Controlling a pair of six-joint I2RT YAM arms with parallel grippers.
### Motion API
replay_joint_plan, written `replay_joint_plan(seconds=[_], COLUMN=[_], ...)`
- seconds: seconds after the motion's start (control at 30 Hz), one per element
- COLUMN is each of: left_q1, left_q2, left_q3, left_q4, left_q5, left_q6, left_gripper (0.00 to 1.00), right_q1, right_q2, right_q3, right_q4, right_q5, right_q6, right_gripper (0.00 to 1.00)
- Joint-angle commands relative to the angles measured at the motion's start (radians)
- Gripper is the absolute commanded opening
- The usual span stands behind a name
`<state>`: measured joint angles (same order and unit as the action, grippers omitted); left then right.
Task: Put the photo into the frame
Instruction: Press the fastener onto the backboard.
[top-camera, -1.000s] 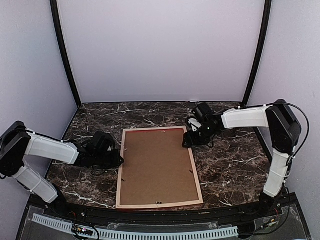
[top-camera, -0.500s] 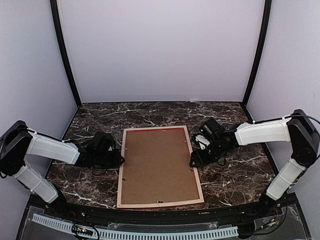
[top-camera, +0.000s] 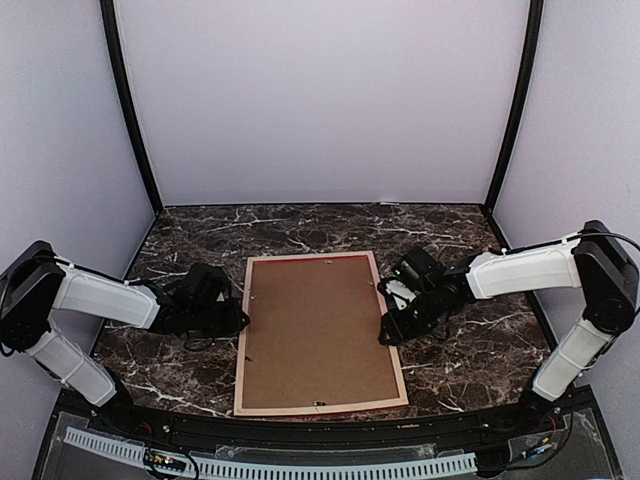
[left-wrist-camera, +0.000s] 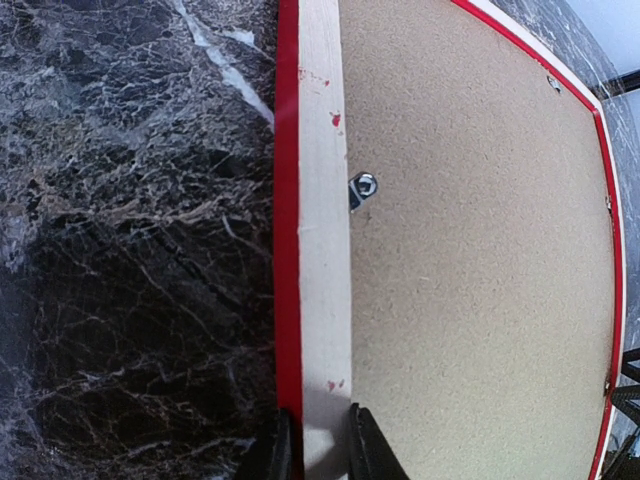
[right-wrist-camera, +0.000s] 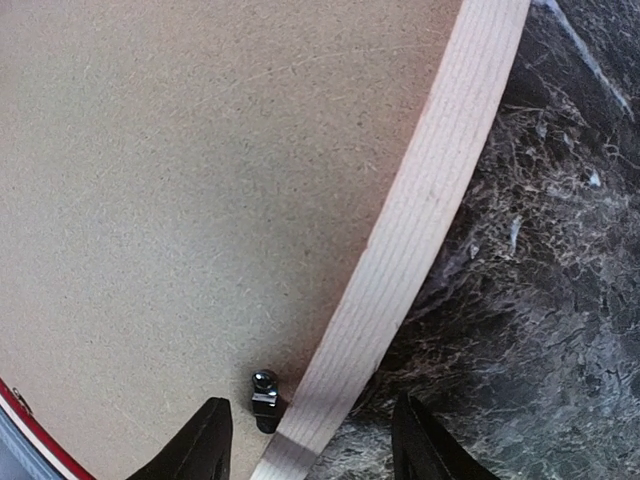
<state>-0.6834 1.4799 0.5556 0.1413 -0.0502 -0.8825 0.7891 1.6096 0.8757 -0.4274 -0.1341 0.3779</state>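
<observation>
- frame (top-camera: 320, 408): face down on marble table (top-camera: 470, 340), brown backing board (top-camera: 317, 330) inside
- left gripper (left-wrist-camera: 318, 445): clamped on its left rail
- right gripper (right-wrist-camera: 310, 440): jaws apart, astride right rail

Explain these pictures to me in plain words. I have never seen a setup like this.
This is a robot with a left arm and a right arm, bolted at the near edge of a dark marble table. The wide picture looks down from above and behind them. The other two pictures come from a small camera on each wrist, so each shows its own tool's fingers at the bottom.

On the table lies a picture frame, face down. You see its pale wood back and a thin line of red front, with a brown board set inside it.

The left tool is shut on the frame's left rail. The right tool is open, its fingers either side of the right rail near a small metal clip, and it grips nothing.
</observation>
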Motion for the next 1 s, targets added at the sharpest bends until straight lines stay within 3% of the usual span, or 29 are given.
replay_joint_plan(seconds=[0.0,0.53,0.97], left_q1=[-0.003,-0.004,-0.004], left_q2=[0.018,0.039,0.041], left_q3=[-0.007,0.0,-0.007], left_q4=[-0.001,0.005,0.005], left_q5=[0.038,0.047,0.046], left_q6=[-0.019,-0.011,-0.009], left_gripper=[0.03,0.03,0.03], right_q1=[0.009,0.017,0.015], right_q2=[0.006,0.052,0.074], right_q3=[0.006,0.021,0.057], right_q4=[-0.018,-0.027,-0.046], right_q5=[0.031,0.085,0.091], right_q6=[-0.006,-0.03,-0.071], right_gripper=[0.51,0.49,0.33])
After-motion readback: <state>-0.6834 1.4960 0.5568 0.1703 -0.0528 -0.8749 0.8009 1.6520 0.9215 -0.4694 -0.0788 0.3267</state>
